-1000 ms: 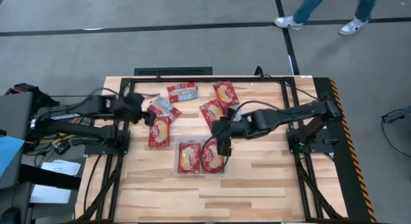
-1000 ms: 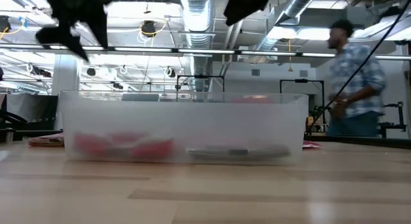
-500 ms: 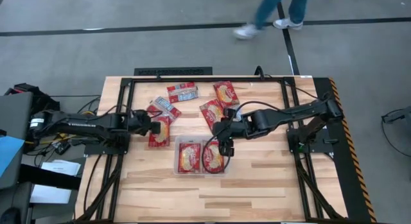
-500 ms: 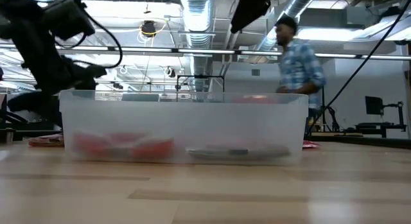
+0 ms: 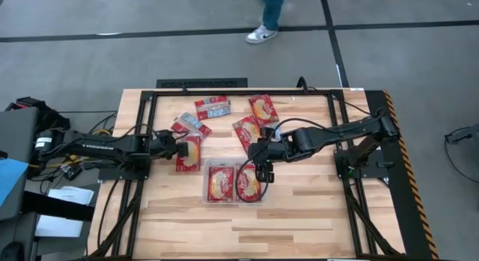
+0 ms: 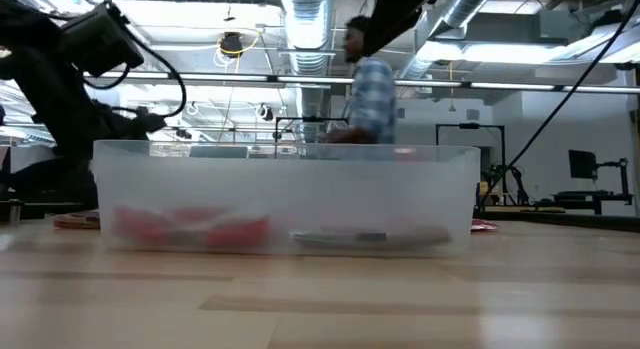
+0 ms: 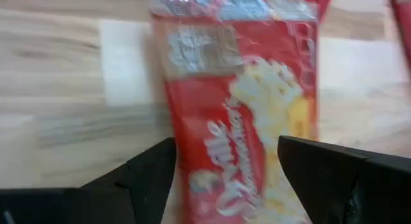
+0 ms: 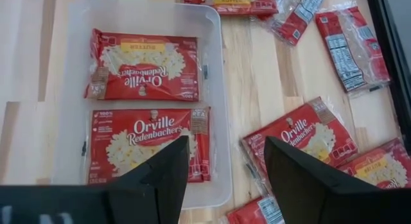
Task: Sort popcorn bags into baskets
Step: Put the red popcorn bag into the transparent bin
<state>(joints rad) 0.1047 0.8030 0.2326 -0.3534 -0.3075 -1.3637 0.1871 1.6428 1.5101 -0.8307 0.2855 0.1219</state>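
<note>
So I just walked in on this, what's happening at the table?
Two robot arms are sorting popcorn bags into a clear tray, which already holds two. The left end effector is open astride a red bag on the table. The right end effector hovers open over the tray. Six bags lie loose.

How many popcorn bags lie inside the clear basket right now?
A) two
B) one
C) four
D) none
A: the right wrist view shows two popcorn bags lying flat side by side in the clear basket; the others are on the table outside it.
</note>
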